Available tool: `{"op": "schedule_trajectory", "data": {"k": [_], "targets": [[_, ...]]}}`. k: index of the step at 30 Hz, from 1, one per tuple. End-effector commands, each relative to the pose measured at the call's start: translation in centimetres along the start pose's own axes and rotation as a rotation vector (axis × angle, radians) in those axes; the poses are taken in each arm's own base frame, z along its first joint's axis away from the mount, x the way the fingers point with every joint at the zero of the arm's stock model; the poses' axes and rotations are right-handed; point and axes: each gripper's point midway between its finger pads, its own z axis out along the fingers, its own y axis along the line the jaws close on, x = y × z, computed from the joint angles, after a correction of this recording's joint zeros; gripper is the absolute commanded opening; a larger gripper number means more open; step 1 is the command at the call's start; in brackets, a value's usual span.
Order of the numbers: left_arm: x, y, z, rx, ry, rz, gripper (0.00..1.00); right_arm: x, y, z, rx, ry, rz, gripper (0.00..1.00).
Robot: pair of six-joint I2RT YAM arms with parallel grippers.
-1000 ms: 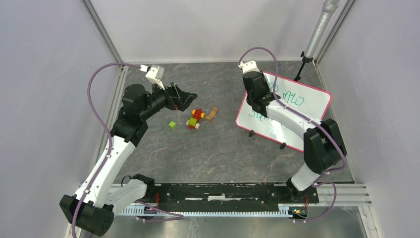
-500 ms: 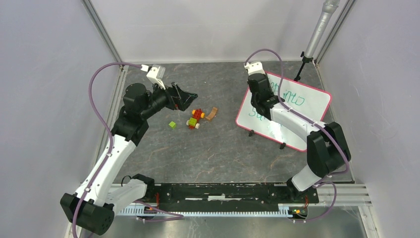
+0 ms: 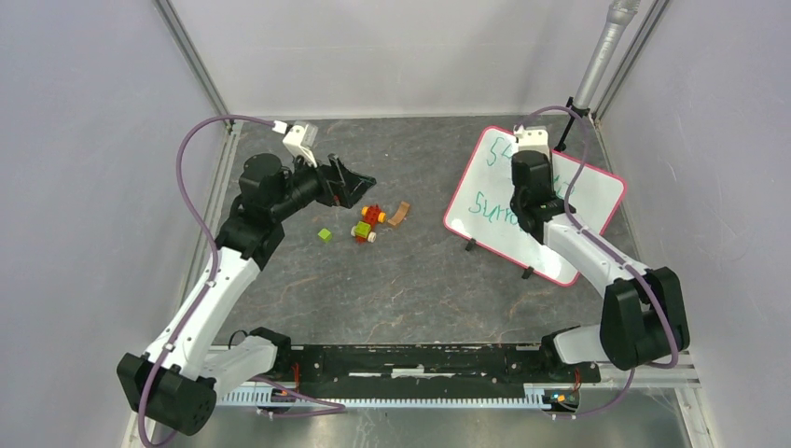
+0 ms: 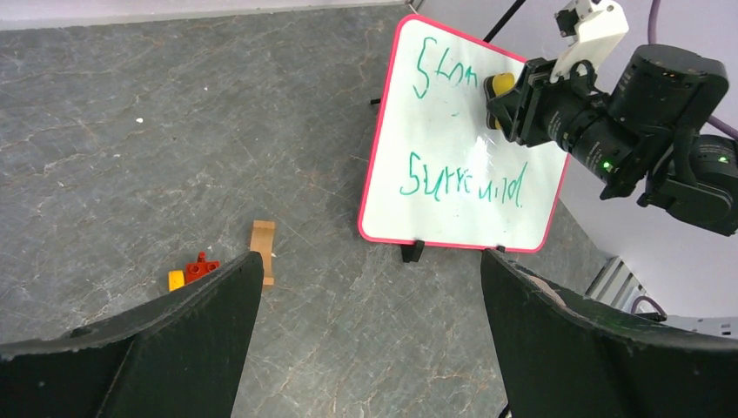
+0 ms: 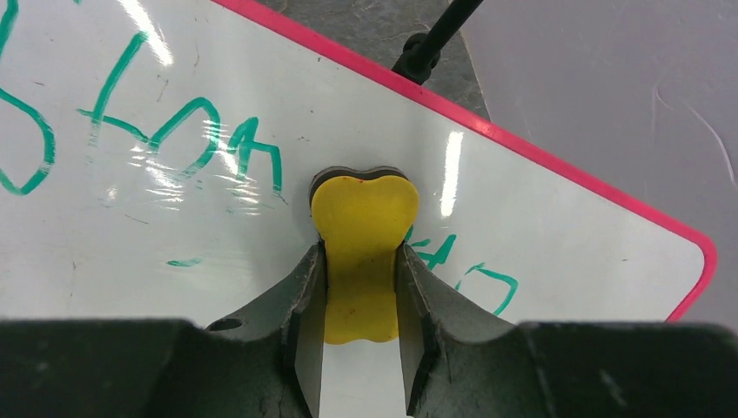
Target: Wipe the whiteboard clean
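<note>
1. The whiteboard (image 3: 485,177) stands propped on its small black feet at the right rear of the bench (image 3: 410,280), with its face tilted up towards the arms.
2. The right claw (image 5: 361,261) is closed on a yellow eraser (image 5: 364,209). The eraser sits against the board's upper line of writing, probably in contact, though the wrist view cannot quite confirm that.
3. A bare patch around the eraser suggests some wiping is done. Only small green scraps (image 5: 474,274) show to its right.
4. Much is left:
   - the upper green word (image 4: 444,77) to the left of the eraser is only partly wiped;
   - the whole lower line (image 4: 461,181) looks untouched.
5. I judge the task well under half finished, with the top row in hand and the bottom row not yet begun.
6. The left claw (image 3: 354,184) hangs wide open and empty over the bench, near a few toy blocks (image 3: 368,222) and well apart from the board.
</note>
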Motion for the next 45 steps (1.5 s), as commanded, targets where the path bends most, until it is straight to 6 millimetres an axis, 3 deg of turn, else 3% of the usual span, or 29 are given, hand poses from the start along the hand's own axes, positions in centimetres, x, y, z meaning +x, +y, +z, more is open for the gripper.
{"op": "schedule_trajectory", "data": {"k": [1, 4, 12, 16, 20, 24, 30, 34, 40, 45], "targets": [[-0.2, -1.1, 0.7, 0.061, 0.006, -0.014, 1.00, -0.1, -0.7, -0.4, 0.013, -0.003, 0.006, 0.27], [0.0, -1.0, 1.0, 0.070, 0.003, -0.020, 1.00, 0.0, 1.7, -0.6, -0.069, -0.023, 0.002, 0.27], [1.1, -0.5, 2.1, 0.075, 0.052, -0.053, 1.00, -2.1, 10.5, -0.4, -0.209, -0.029, -0.063, 0.27], [1.5, -0.1, 2.3, 0.064, 0.049, -0.052, 1.00, -2.8, 13.1, -0.1, -0.264, -0.024, -0.040, 0.27], [2.3, -0.2, 2.9, 0.091, 0.099, -0.071, 1.00, -3.4, 11.8, -0.3, -0.221, -0.043, -0.033, 0.27], [3.3, 0.3, 3.9, 0.096, 0.129, -0.112, 1.00, -2.6, 9.3, -1.3, -0.162, -0.045, -0.034, 0.27], [5.3, 0.3, 5.3, 0.136, 0.192, -0.205, 0.97, 0.8, 4.0, -1.5, -0.088, -0.016, 0.017, 0.27], [7.0, 0.4, 7.2, 0.157, 0.208, -0.244, 0.96, 2.0, 1.2, -2.1, -0.042, -0.016, 0.052, 0.27], [11.6, -1.0, 13.3, 0.216, 0.329, -0.361, 0.95, 2.1, 1.8, -2.9, -0.122, -0.040, 0.088, 0.28], [14.2, -2.0, 19.4, 0.292, 0.348, -0.285, 0.92, 2.2, 2.7, -3.2, -0.186, -0.037, 0.079, 0.28]]}}
